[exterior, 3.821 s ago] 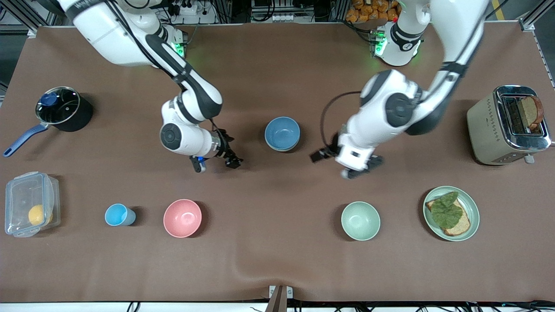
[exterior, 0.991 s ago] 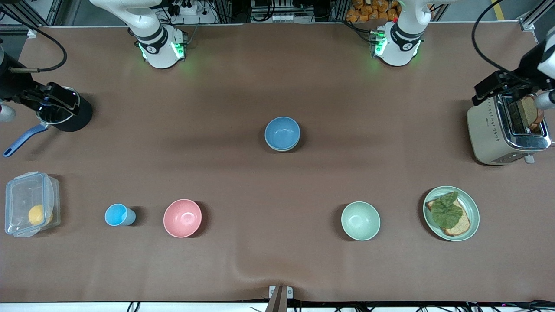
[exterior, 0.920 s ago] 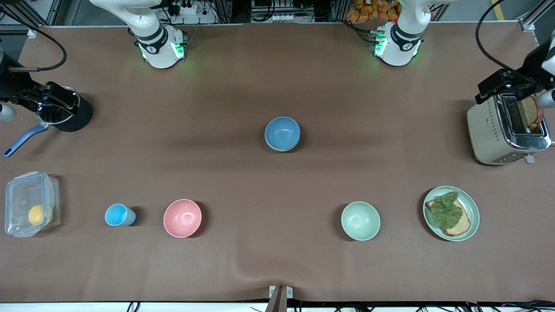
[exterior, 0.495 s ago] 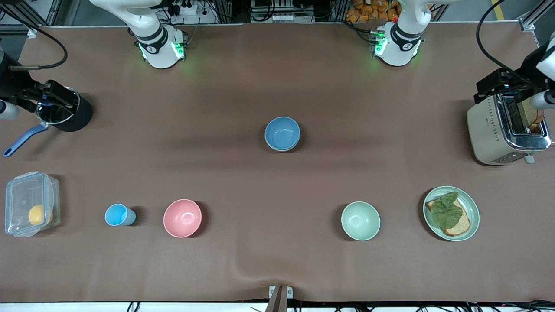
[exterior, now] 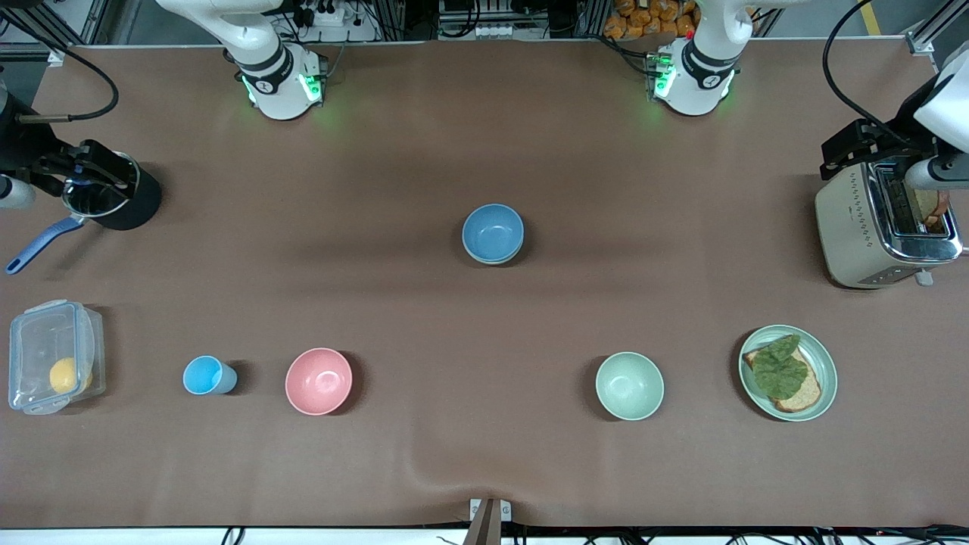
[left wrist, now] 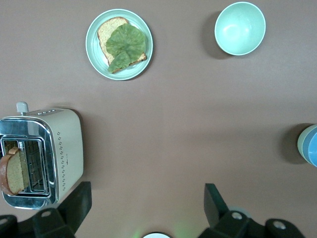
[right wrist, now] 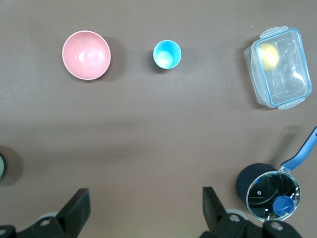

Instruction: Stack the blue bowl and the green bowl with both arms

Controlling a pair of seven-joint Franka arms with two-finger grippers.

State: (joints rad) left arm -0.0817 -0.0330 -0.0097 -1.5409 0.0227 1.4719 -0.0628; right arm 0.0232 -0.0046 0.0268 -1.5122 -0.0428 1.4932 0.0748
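Note:
The blue bowl [exterior: 493,231] sits in the middle of the table, nested in the green bowl [exterior: 492,261], of which only a pale rim shows. The left wrist view shows both at its edge, the blue bowl [left wrist: 312,148] inside the green bowl's rim [left wrist: 301,144]. My left gripper [left wrist: 147,201] is open and empty, up over the toaster [exterior: 870,227] at the left arm's end. My right gripper [right wrist: 146,203] is open and empty, up over the black pot [exterior: 113,193] at the right arm's end. Both are well away from the bowls.
A mint bowl [exterior: 629,385] and a green plate [exterior: 825,359] with bread and a leaf lie nearer the front camera. So do a pink bowl [exterior: 319,381], a small light-blue cup [exterior: 204,375] and a clear box [exterior: 53,356] holding a yellow fruit.
Both arms have drawn back from beside the stacked bowls to the two ends of the table. In the last second they only shifted slightly. The bowls have not moved.

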